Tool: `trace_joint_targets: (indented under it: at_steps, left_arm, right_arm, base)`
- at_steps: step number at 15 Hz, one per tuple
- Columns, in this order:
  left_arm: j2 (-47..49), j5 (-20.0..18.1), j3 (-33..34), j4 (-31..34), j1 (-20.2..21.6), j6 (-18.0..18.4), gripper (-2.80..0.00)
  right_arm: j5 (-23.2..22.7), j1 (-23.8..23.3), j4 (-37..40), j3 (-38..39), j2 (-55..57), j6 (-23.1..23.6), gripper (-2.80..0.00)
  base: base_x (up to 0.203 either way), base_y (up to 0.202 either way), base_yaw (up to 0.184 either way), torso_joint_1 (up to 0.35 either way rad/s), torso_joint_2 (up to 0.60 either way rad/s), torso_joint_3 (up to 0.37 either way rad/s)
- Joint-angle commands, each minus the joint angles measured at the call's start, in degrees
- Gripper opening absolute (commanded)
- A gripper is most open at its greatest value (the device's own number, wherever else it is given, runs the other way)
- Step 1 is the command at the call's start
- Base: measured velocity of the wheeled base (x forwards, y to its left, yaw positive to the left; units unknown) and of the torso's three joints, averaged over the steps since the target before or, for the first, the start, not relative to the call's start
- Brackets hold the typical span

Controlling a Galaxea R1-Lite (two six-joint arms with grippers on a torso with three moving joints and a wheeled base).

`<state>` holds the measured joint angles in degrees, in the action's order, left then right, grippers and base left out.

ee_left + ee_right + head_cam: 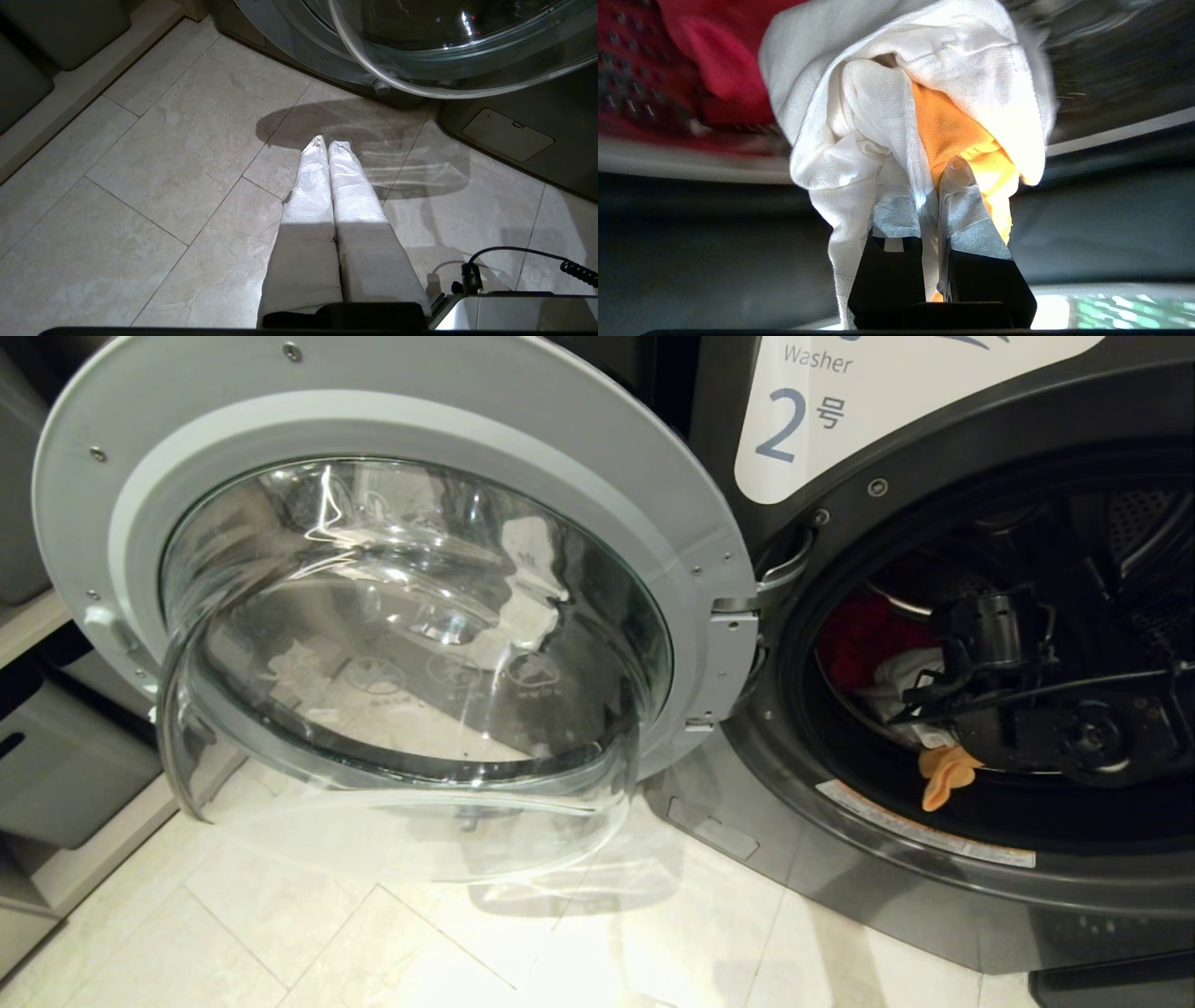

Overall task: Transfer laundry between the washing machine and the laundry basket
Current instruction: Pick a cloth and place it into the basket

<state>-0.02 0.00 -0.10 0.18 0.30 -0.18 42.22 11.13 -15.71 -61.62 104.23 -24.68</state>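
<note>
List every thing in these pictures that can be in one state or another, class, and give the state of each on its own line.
Washing machine: laundry inside the drum.
Door: swung wide open.
White garment: pinched in the right hand.
Yellow-orange garment: bunched inside the white one, also caught by that hand.
Red garment: lying loose in the drum.
Right hand: shut on the cloth, inside the drum.
Left hand: shut, empty, above the floor.
</note>
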Motion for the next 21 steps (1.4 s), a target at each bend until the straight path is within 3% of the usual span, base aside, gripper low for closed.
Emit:
trace_joint_targets:
  at_steps: [1, 4, 7, 9, 12, 16, 21]
  left_arm:
    - [-0.1, 0.0, 0.0, 0.0, 0.0, -0.1, -2.80]
    - [-0.1, 0.0, 0.0, 0.0, 0.0, -0.1, -2.80]
    - [-0.1, 0.0, 0.0, 0.0, 0.0, 0.0, -2.80]
    - [-0.1, 0.0, 0.0, 0.0, 0.0, 0.0, -2.80]
    - [-0.1, 0.0, 0.0, 0.0, 0.0, 0.0, -2.80]
    - [-0.1, 0.0, 0.0, 0.0, 0.0, -0.1, -2.80]
    - [-0.1, 0.0, 0.0, 0.0, 0.0, -0.1, -2.80]
  right_arm:
    - [0.4, 0.3, -2.2, 9.0, -11.1, 2.7, -2.80]
    - [-0.2, 0.4, -5.8, 19.4, -23.0, 8.1, -2.80]
    - [-5.1, 0.9, -6.0, 27.8, -38.1, 14.9, -2.80]
    - [-9.9, 1.1, -2.6, 31.1, -49.0, 18.2, -2.80]
    - [-19.7, 1.2, 8.8, 32.5, -67.4, 21.2, -2.80]
    - [-31.3, 2.3, 28.9, 28.6, -88.0, 25.3, -2.80]
    - [-38.4, 3.9, 44.0, 9.5, -86.1, 32.7, -2.80]
  base:
    - [0.000, 0.000, 0.000, 0.000, 0.00, 0.000]
    - [0.000, 0.000, 0.000, 0.000, 0.00, 0.000]
    - [0.000, 0.000, 0.000, 0.000, 0.00, 0.000]
    - [0.000, 0.000, 0.000, 0.000, 0.00, 0.000]
    - [0.000, 0.000, 0.000, 0.000, 0.00, 0.000]
    - [0.000, 0.000, 0.000, 0.000, 0.00, 0.000]
    - [0.000, 0.000, 0.000, 0.000, 0.00, 0.000]
